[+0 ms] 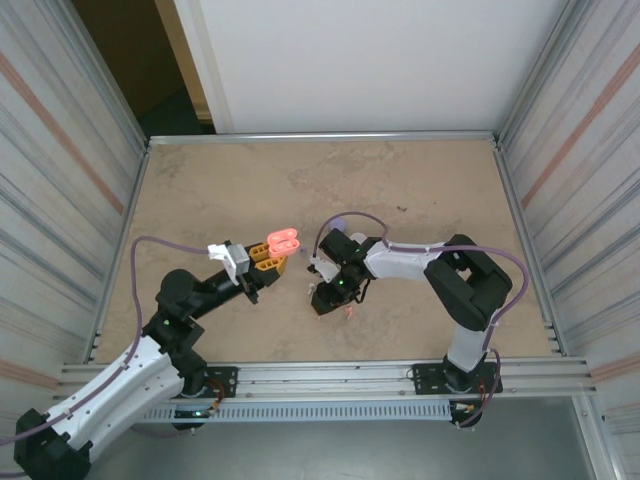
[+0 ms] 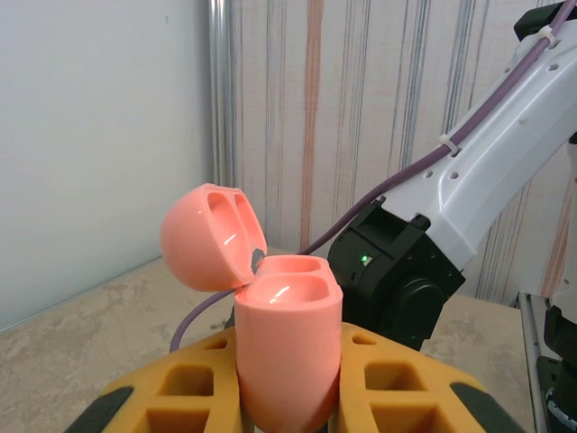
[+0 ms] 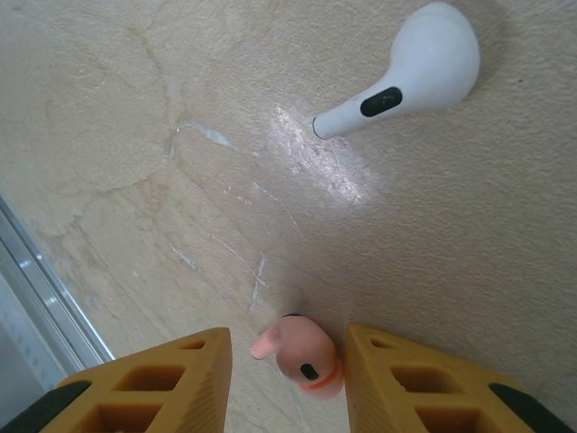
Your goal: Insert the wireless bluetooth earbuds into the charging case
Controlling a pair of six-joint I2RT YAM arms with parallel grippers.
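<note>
Now the step in hand is picking up the coral earbud, which lies on its side on the counter. The right gripper points down over it with its jaws apart, one finger on each side. The finger on the earbud's right is just beside it or touching, while the one on its left shows a clear gap. Nothing is clamped yet.

Up and to the left of the coral earbud in the top view, the left gripper is clamped on the charging case, holding it upright off the counter. Its lid is swung back and both wells look bare.

To do this well, centre the jaws so both pads meet the bulb together; a one-sided push would likely skid or spin so small a piece. Grip lightly, lift straight, and leave the stem free for the well. A white earbud lies beyond the coral earbud, apart from it.
</note>
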